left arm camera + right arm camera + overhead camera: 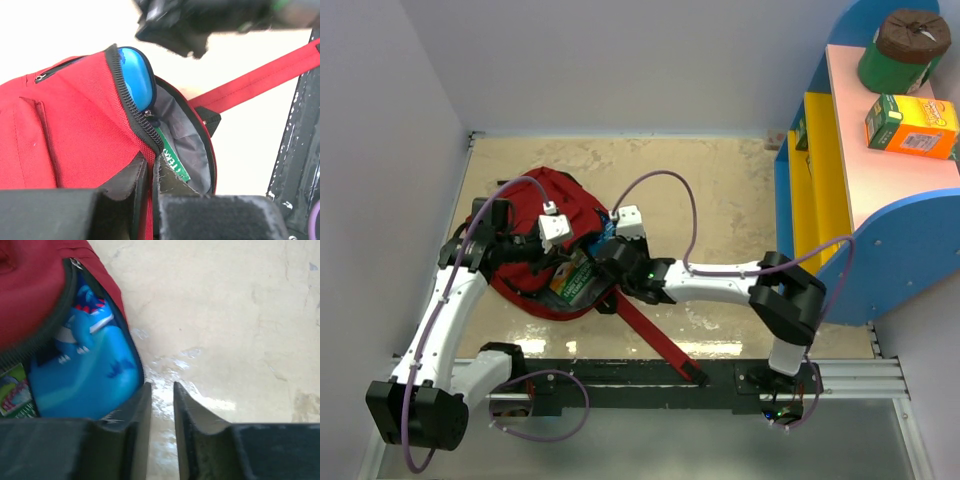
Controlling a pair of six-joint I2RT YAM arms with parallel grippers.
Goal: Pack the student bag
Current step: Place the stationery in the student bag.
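The student bag (pixel 545 200) is a dark-red backpack lying left of centre, its zipper open. My left gripper (pixel 565 262) is at the mouth; in the left wrist view it (pixel 151 167) is shut on the red zipper edge of the bag (pixel 75 125), holding the mouth open. Inside are a blue pencil case (pixel 136 75) and a green box (pixel 172 162). My right gripper (pixel 603 250) is beside the opening. In the right wrist view it (pixel 159 385) is narrowly open and empty over the table, next to the pencil case (pixel 85 370) and the bag (pixel 30 285).
A long red strap (pixel 655 340) runs from the bag to the black rail (pixel 650 375) at the near edge. A blue, yellow and pink shelf (pixel 840 180) stands at the right with a green canister (pixel 905 50) and an orange box (pixel 912 125).
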